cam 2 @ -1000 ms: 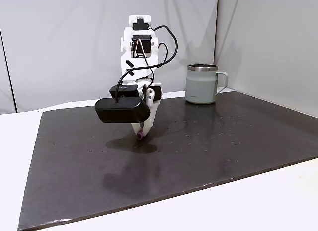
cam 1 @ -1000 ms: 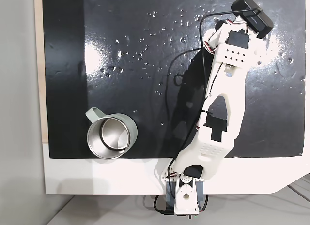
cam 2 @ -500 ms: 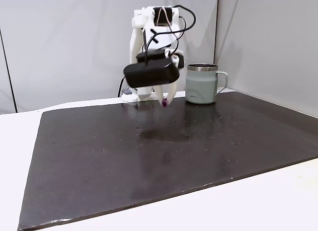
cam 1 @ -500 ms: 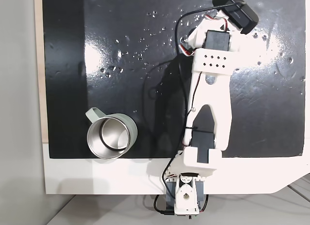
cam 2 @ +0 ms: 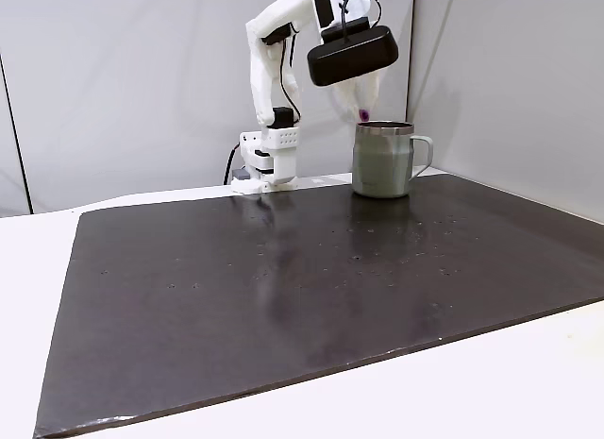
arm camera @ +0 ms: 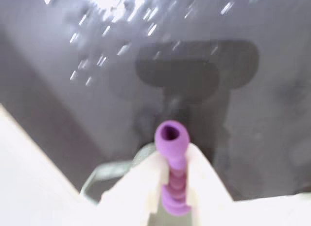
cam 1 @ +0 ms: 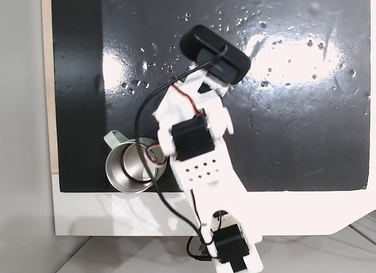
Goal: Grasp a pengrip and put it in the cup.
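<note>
Claw (arm camera: 171,187): clenched on pengrip (arm camera: 171,153), raised well above the dark mat (cam 2: 311,297), just left of and above the cup's (cam 2: 382,165) rim. Cup: upright, far right on the desk (cam 2: 528,392).

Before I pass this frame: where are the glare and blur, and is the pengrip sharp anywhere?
Wrist view: soft and motion-blurred, yet the pengrip reads clearly between the gripper fingers. Top-down fixed view: strong glare patches on the black mat. Side fixed view: evenly lit and sharp, the pengrip a tiny purple speck above the cup.
</note>
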